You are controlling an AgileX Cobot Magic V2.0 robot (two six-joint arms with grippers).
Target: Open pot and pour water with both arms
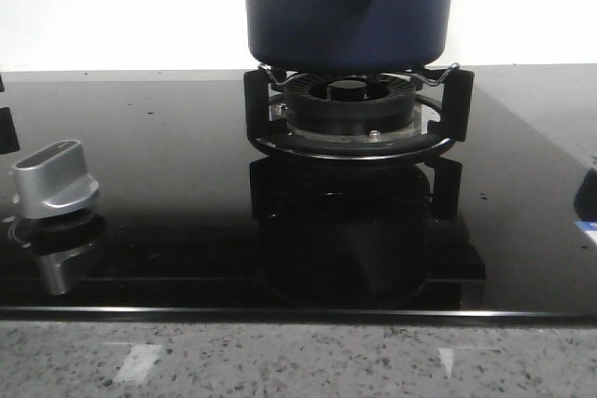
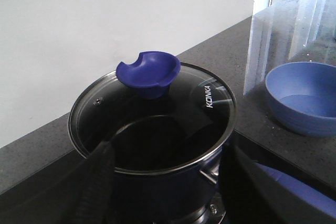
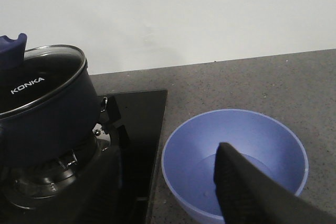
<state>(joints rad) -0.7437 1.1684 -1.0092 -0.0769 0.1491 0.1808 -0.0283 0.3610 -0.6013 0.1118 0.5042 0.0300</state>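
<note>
Speckled counter [image 1: 298, 361] edges the glossy black stove top [image 1: 168, 184], a silver knob [image 1: 54, 179] on it; the pot [image 1: 347, 6] sits on the burner [image 1: 350, 104], glass lid [image 2: 152, 114] on; left gripper [image 2: 168, 182] spread wide before the pot, holding nothing; right gripper [image 3: 173, 187] open, empty, over the blue bowl [image 3: 233, 161] beside the stove.

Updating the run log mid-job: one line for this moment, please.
pot: on burner | lid: on | bowl: beside hob | both jaws open, holding nothing
</note>
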